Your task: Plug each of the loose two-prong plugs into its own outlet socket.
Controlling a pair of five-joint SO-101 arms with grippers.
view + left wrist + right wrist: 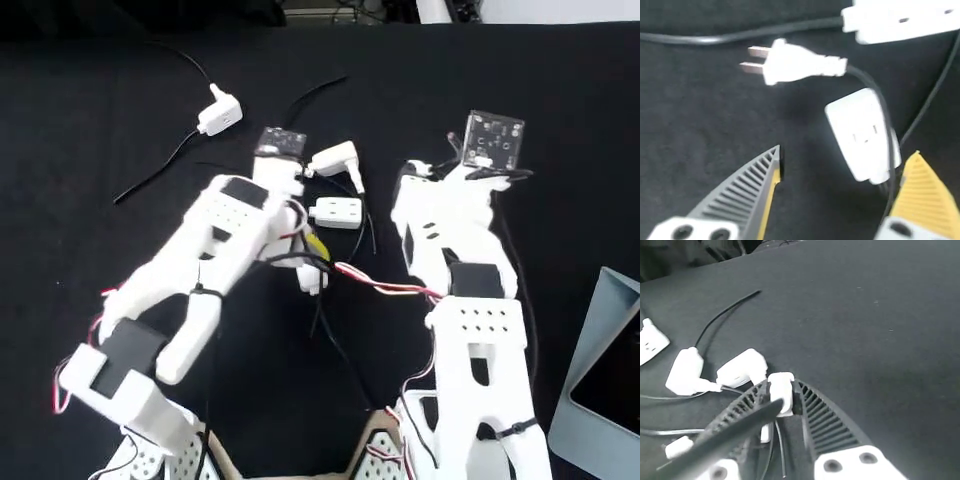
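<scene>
My left gripper [846, 152] is open just above the black cloth, its grey and yellow fingers either side of a white outlet socket [865, 132] with two slots. Just beyond lies a loose white two-prong plug [790, 62] on a black cord, then another white socket [905, 20]. In the high view this gripper [294, 255] sits mid-table beside a plug [335, 158] and a socket [337, 212]. My right gripper [782, 385] is shut on a small white plug [781, 399] and stands to the right of them [412, 172]. A white socket [742, 368] and plug [685, 371] lie close by.
Another white outlet socket [220, 112] with a black cord lies at the far left. Thin black cords [340, 350] trail over the black cloth between the arms. A grey-blue box [610, 380] stands at the right edge.
</scene>
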